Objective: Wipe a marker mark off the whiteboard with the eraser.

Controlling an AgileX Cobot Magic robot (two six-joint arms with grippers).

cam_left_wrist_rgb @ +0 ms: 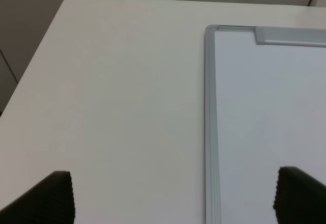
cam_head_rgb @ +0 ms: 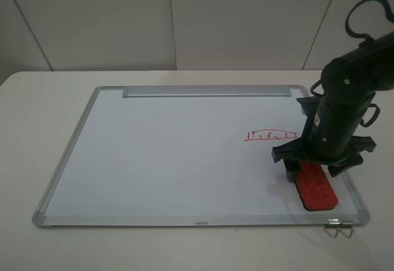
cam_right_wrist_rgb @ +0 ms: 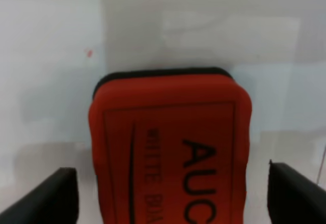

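While the whiteboard (cam_head_rgb: 160, 154) lies flat on the white tabletop (cam_head_rgb: 37, 105), its tray strip (cam_head_rgb: 206, 91) toward the top of the high view, the right arm (cam_head_rgb: 341, 117) reaches down over the board's lower right corner. Its claw (cam_head_rgb: 317, 171) hangs above the eraser (cam_head_rgb: 316, 188), which rests on the board surface just inside the right frame edge, lettering up and black felt down. From the right wrist camera the eraser (cam_right_wrist_rgb: 170, 150) fills the middle of the frame, with the two dark fingertips (cam_right_wrist_rgb: 48, 196) spread wide on either side and clear of its red flanks; a tiny red speck (cam_right_wrist_rgb: 89, 53) sits on the board beyond it. Above and left of the eraser in the high view, a wide, flat red sketch (cam_head_rgb: 271, 136) with small ticks inside stays on the board, apart from the eraser. No box-shaped mark can be seen; the arm covers the board beside the sketch. A metal clip (cam_head_rgb: 338, 226) juts from the frame at the lower right corner. The left claw (cam_left_wrist_rgb: 173, 198) is also spread, its tips low in the left wrist view over the tabletop (cam_left_wrist_rgb: 112, 91) and the board's frame (cam_left_wrist_rgb: 210, 122).
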